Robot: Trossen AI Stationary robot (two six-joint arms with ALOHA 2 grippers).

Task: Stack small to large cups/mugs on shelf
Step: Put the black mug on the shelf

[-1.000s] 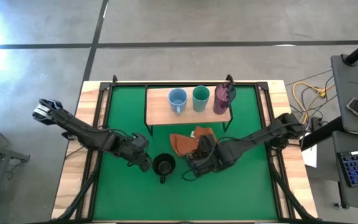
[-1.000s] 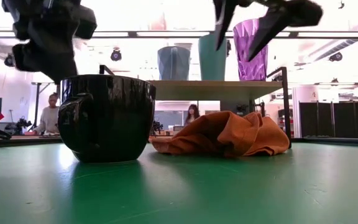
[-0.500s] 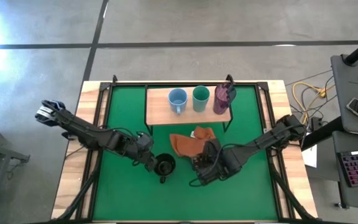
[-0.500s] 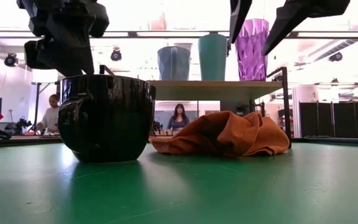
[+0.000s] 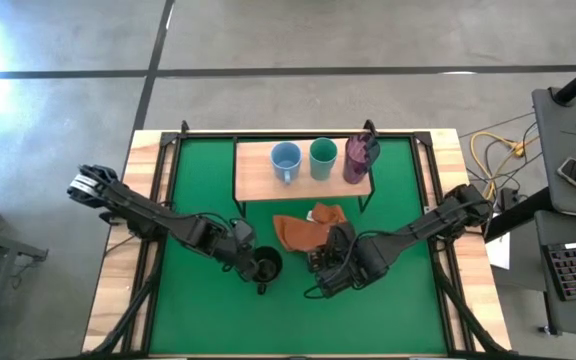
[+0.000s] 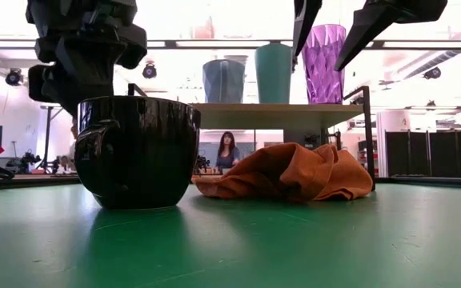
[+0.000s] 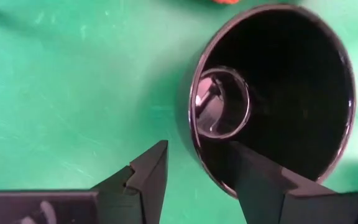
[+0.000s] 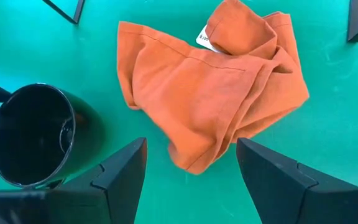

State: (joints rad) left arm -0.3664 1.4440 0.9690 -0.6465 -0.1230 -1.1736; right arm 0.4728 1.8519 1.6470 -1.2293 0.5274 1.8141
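The squat black mug (image 5: 264, 266) stands upright on the green mat, its handle toward the near edge. My left gripper (image 5: 245, 258) is open at the mug's left side. In the left wrist view (image 7: 197, 149) one finger stands outside the rim (image 7: 194, 134) and one over the mug's inside. My right gripper (image 5: 324, 266) is open and hovers over the mat right of the mug, near the orange cloth (image 5: 304, 230). On the shelf (image 5: 253, 180) stand the light blue mug (image 5: 286, 160), the teal cup (image 5: 323, 157) and the purple cup (image 5: 360, 157).
The crumpled orange cloth (image 8: 216, 93) lies on the mat between the black mug (image 8: 30, 134) and the shelf's legs. The shelf's left end (image 5: 252, 160) is bare wood. Green mat lies open toward the near edge (image 5: 298, 320). People show in the room behind.
My left gripper has moved right toward the black mug and come down to its rim, the fingers now astride the mug's left wall. My right gripper has risen and drawn slightly toward the near edge, away from the cloth. The mug has stayed where it was.
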